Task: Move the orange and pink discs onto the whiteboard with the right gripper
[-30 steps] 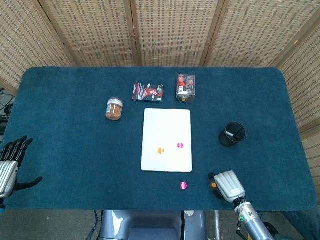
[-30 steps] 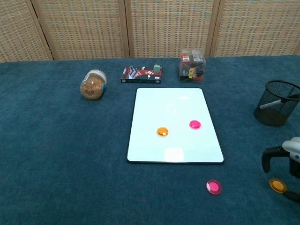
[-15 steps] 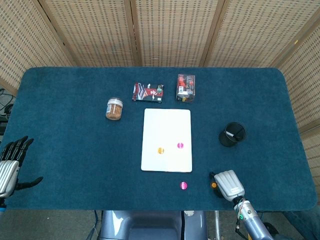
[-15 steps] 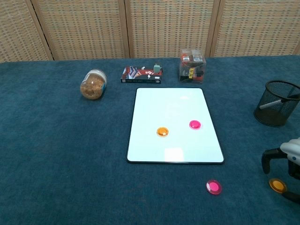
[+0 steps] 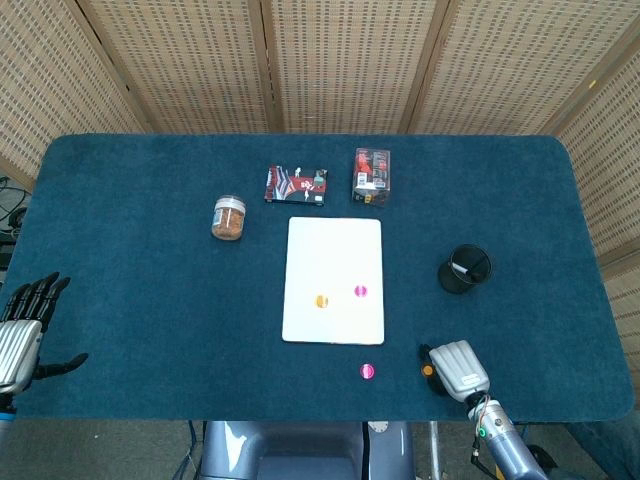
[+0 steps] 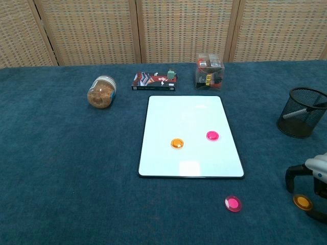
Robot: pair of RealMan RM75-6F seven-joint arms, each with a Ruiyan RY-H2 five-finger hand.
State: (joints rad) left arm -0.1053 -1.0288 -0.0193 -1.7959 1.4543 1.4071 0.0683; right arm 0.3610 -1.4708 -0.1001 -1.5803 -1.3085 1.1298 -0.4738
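The whiteboard (image 5: 335,250) (image 6: 184,117) lies flat mid-table with one orange disc (image 5: 321,301) (image 6: 177,143) and one pink disc (image 5: 360,291) (image 6: 212,136) on it. A second pink disc (image 5: 367,371) (image 6: 233,203) lies on the blue cloth just in front of the board's near right corner. A second orange disc (image 5: 428,370) (image 6: 302,202) lies on the cloth further right. My right hand (image 5: 458,370) (image 6: 312,179) hovers over it, dark fingers arched apart on either side, none plainly touching it. My left hand (image 5: 22,330) hovers open at the table's left edge.
A black mesh pen cup (image 5: 464,268) (image 6: 302,112) stands behind my right hand. Behind the board are a clear box (image 5: 372,176) (image 6: 209,71) and a flat card pack (image 5: 296,185) (image 6: 154,81), and left of the board's far left corner is a jar (image 5: 229,217) (image 6: 101,92) lying on its side.
My right hand has sunk slightly toward the near table edge, around the orange disc. The disc and everything else have stayed put.
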